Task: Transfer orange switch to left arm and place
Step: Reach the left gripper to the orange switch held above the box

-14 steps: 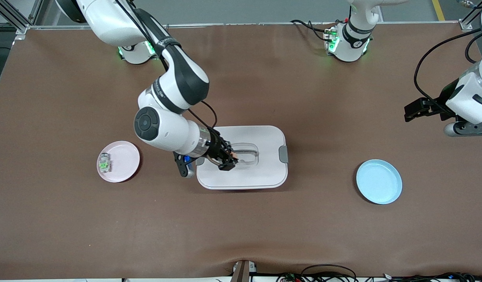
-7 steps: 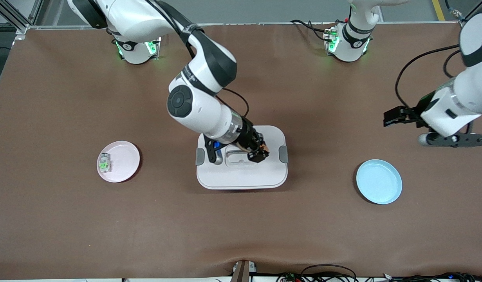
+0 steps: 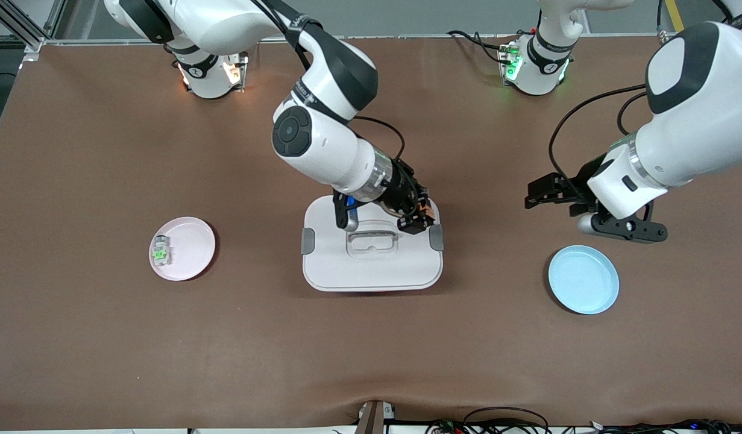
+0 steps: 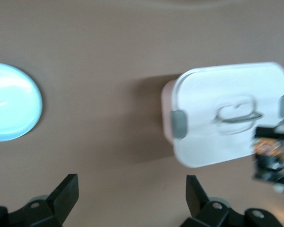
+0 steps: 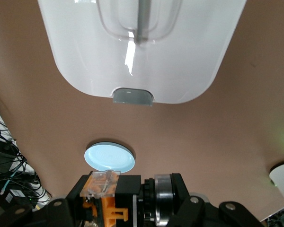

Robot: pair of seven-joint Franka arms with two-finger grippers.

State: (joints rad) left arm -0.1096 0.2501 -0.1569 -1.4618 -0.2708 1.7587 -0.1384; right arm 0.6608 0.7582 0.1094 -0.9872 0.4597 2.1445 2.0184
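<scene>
White box point(image 3: 371, 259): mid-table on brown mat point(image 3: 105, 337), lid on, grey side latches, recessed handle point(image 3: 372, 239) on lid; also seen in left wrist view point(image 4: 227, 118) and right wrist view point(image 5: 180, 71).
Orange switch point(image 3: 428, 209): up in the air, pinched in right gripper, over the box corner toward the left arm's end; orange part visible between black finger bodies in right wrist view point(image 5: 106, 210).
Right gripper point(image 3: 420, 218): closed tight on orange switch, over the box edge near a grey latch point(image 3: 436, 237); arm reaches down from its base at top of front view.
Left gripper point(image 3: 536, 198): fingers spread wide, nothing between them, hangs over bare mat between box and blue plate; both finger tips visible in left wrist view point(image 4: 132, 198).
Blue plate point(image 3: 583, 279): on mat toward left arm's end, well apart from box, nothing on it.
Pink plate point(image 3: 184, 248): on mat toward right arm's end, well apart from box.
Clear block with green centre point(image 3: 160, 251): lies on pink plate, near its rim.
</scene>
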